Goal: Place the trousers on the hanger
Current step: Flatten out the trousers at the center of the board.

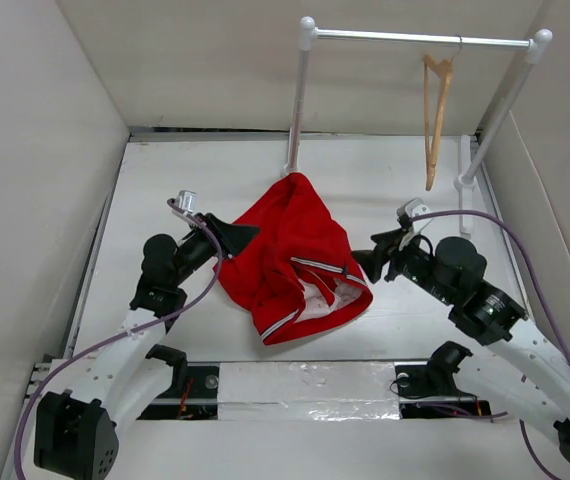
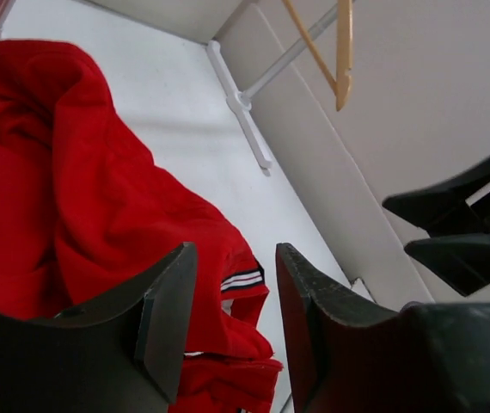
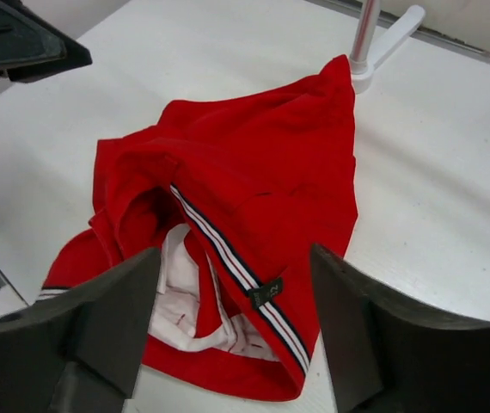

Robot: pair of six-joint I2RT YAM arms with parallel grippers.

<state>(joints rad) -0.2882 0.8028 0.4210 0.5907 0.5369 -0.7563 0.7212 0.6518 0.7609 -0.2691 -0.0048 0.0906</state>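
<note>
- Left gripper (image 1: pixel 233 236) sits left of centre in the top view, jaws partly open, holding nothing, just beside the trousers (image 1: pixel 290 250).
- Right gripper (image 1: pixel 368 263) is likewise parted and empty, just right of that crumpled red heap at mid-frame.
- Hanger (image 1: pixel 435 110) dangles from the white rail (image 1: pixel 415 38), upper right, well apart from the cloth.

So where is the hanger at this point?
In the top view the hanger hangs from the white rail at the back right, close to its right post, well apart from the red trousers heaped at centre.
</note>
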